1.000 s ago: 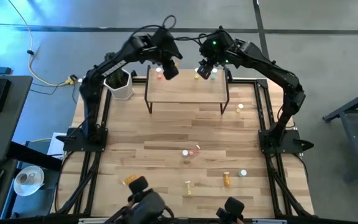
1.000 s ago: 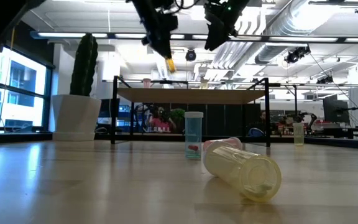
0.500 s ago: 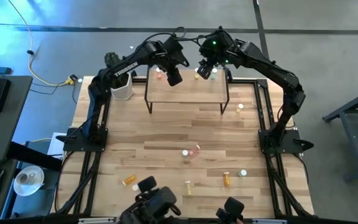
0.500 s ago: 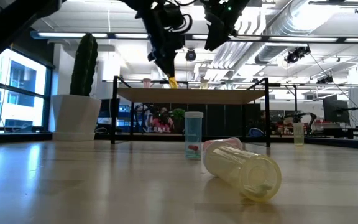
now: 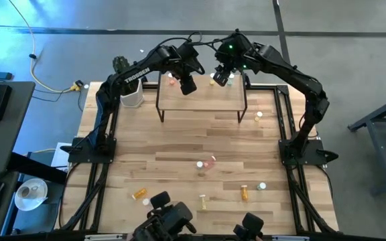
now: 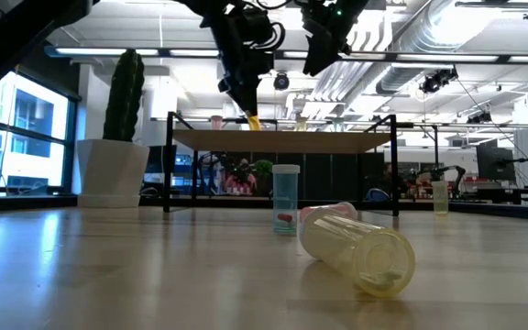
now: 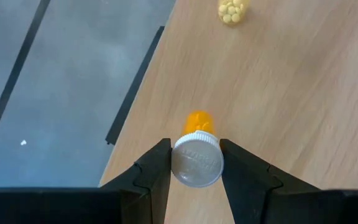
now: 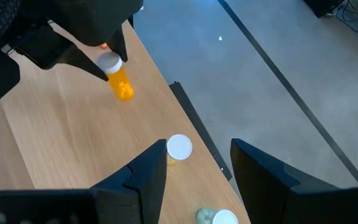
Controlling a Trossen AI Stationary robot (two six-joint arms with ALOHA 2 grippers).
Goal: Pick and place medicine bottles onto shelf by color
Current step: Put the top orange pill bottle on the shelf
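Observation:
My left gripper point(image 5: 187, 86) is shut on an orange bottle point(image 7: 197, 121) with a white cap, over the far left part of the light-wood shelf point(image 5: 203, 100). In the low view the orange bottle point(image 6: 253, 120) hangs just above the shelf top point(image 6: 282, 139). My right gripper point(image 8: 194, 155) is open and empty above the shelf's far right part point(image 5: 221, 79). A yellow bottle point(image 8: 179, 148) and a pale green one point(image 8: 219, 218) stand on the shelf below it. A pink bottle point(image 5: 172, 81) stands at the shelf's far left. My left gripper pinches the orange bottle's white cap point(image 7: 196, 160) between its two fingers point(image 7: 157, 165), pointing down from above. The bottle hangs below the fingers, slightly tilted, its base point(image 8: 125, 93) close to the shelf top. Whether the base touches the board, I cannot tell.
Several bottles lie scattered on the near half of the tabletop, among them a pale yellow one on its side point(image 6: 356, 247) and an upright one point(image 6: 285, 197). One stands right of the shelf point(image 5: 259, 115). A white cactus pot point(image 5: 131, 94) stands left of the shelf.
My left gripper has gone down toward the shelf top and a little toward the table's right edge, still shut on the orange bottle. The bottle now hangs just above the board. My right gripper has kept still.

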